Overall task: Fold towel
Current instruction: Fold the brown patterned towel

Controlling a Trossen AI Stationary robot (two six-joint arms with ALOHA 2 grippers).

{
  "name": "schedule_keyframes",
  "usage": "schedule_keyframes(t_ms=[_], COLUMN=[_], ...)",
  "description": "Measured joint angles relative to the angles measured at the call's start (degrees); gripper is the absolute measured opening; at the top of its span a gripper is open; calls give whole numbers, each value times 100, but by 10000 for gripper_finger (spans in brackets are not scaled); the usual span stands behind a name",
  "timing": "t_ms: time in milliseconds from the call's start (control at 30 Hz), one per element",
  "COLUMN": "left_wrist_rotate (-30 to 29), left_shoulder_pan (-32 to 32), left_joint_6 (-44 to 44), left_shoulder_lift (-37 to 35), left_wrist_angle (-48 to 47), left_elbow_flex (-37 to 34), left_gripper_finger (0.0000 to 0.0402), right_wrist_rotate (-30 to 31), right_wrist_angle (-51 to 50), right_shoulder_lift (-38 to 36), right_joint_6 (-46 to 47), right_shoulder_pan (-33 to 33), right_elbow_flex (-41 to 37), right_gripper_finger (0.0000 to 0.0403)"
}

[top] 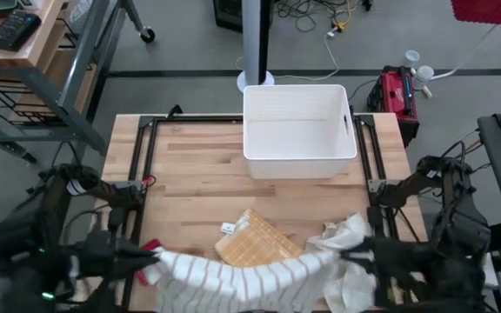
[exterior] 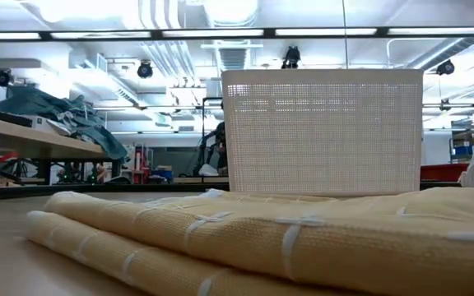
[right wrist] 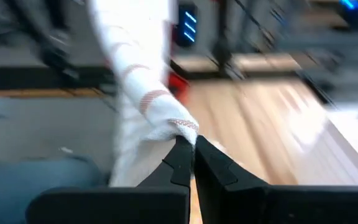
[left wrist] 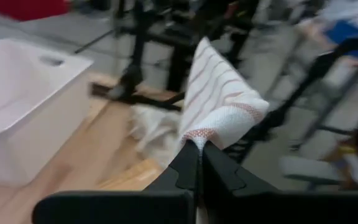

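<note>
A white towel with red stripes [top: 242,278] spans the table's near edge, stretched between my two grippers. My left gripper [top: 146,254] is shut on its left end and my right gripper [top: 348,254] on its right end. The towel's middle sags a little and, in the high view, covers the near edge of a folded yellow waffle towel [top: 255,239]. That yellow towel lies flat on the table and fills the foreground of the low view [exterior: 286,238]. My left gripper [left wrist: 200,149] pinches a bunched corner of the striped towel [left wrist: 199,135] between its two fingers. They come from the table's left, slanting slightly down. The cloth runs away from the fingers toward the other arm, lifted off the table here. My right gripper [right wrist: 191,146] pinches the towel's other end, a bunched, red-edged corner [right wrist: 180,126], between its two fingers. They come from the table's right, slanting down. The cloth stretches away from the fingertips toward the left arm, clear of the table at this end.
A white plastic basket [top: 298,130] stands at the table's far middle and rises behind the yellow towel in the low view [exterior: 323,131]. A crumpled white cloth [top: 344,233] lies on the table beside my right gripper. Bare wood lies between the basket and the towels.
</note>
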Motion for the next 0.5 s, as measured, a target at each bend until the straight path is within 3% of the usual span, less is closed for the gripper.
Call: schedule_keyframes(t_ms=[67, 167, 367, 500], left_wrist_rotate=[134, 460, 815, 1643], left_shoulder_pan=[196, 492, 871, 1328], left_joint_6=[-1152, -1293, -2601, -3466], left_shoulder_lift=[73, -38, -436, -871], left_wrist_angle=[-667, -225, -546, -630], left_elbow_flex=[-180, -855, -2018, -3050], left_gripper_finger=[0, 0, 0, 0], right_wrist_rotate=[0, -127, -292, -398], right_wrist_angle=[-898, -1684, -1490, -1641], right_shoulder_lift=[42, 130, 73, 74], right_joint_6=[883, 1851, 1012, 1065], right_shoulder_pan=[-130, -339, -627, -1008], right_elbow_flex=[-65, -159, -463, -645], right_gripper_finger=[0, 0, 0, 0])
